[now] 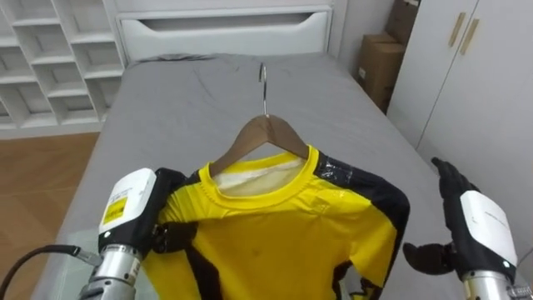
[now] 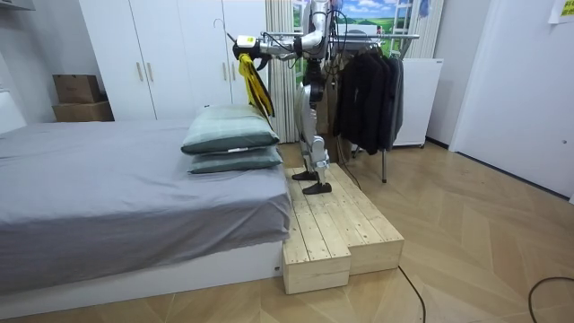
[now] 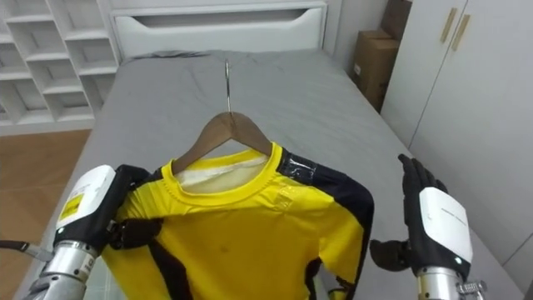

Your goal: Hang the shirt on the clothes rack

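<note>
A yellow shirt (image 1: 275,237) with black sleeves hangs on a wooden hanger (image 1: 268,133), whose metal hook points up and away from me. I hold it out in front of me, above the grey bed (image 1: 208,92). My left hand (image 1: 133,208) is at the shirt's shoulder on my left, its dark fingers (image 1: 171,235) curled round the cloth and the hanger's end. My right hand (image 1: 475,225) stands open a little to the right of the shirt's black sleeve, fingers straight, thumb out, touching nothing. In the room view the shirt (image 2: 254,81) hangs from my outstretched arm.
I stand on a wooden platform (image 2: 332,224) beside the bed, near stacked pillows (image 2: 231,139). Behind me is a rack of dark clothes (image 2: 368,85). White shelves (image 1: 42,58) stand at the left; a cardboard box (image 1: 379,67) and white wardrobe doors (image 1: 466,75) at the right.
</note>
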